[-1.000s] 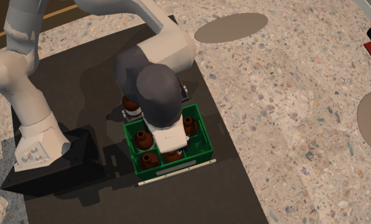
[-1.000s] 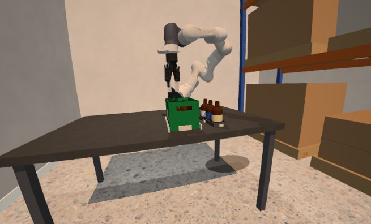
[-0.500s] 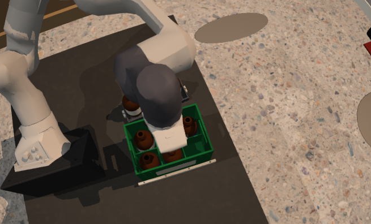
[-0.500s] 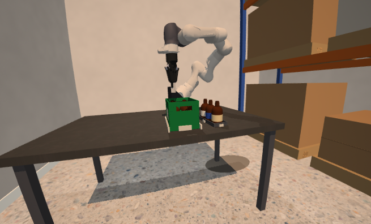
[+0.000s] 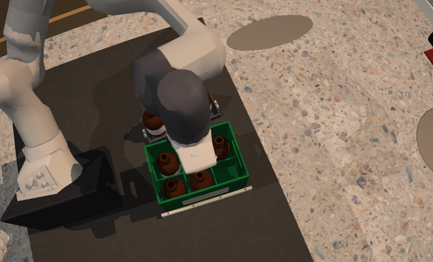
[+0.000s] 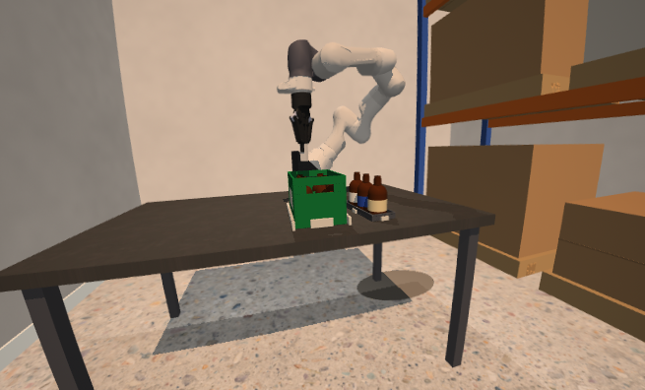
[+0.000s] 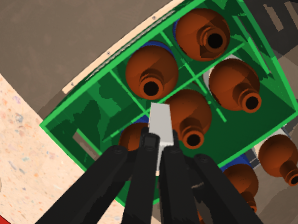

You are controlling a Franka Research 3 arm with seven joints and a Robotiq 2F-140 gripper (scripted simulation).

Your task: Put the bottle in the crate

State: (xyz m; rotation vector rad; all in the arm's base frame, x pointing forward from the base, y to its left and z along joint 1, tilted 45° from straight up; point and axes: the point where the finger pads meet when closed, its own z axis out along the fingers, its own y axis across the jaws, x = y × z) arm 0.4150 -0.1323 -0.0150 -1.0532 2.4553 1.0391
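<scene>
The green crate [image 5: 238,158] [image 6: 317,206] [image 7: 61,129] stands on the dark table [image 5: 248,231] [image 6: 172,227]. Brown bottles fill its slots, among them one bottle [image 5: 166,162] and another bottle [image 7: 152,72]. One corner slot [image 5: 228,173] [image 7: 100,106] is empty. My gripper [image 6: 301,143] [image 7: 158,117] is shut on nothing and hangs well above the crate's middle; in the top view the arm hides it. Three bottles [image 6: 377,194] [image 5: 153,120] [image 7: 280,152] stand on the tray [image 6: 376,215] just behind the crate.
A pale strip [image 5: 206,202] [image 7: 133,36] lies along the crate's front side. The robot's black base [image 5: 66,198] sits left of the crate. Shelves with cardboard boxes [image 6: 517,197] stand beyond the table's right edge.
</scene>
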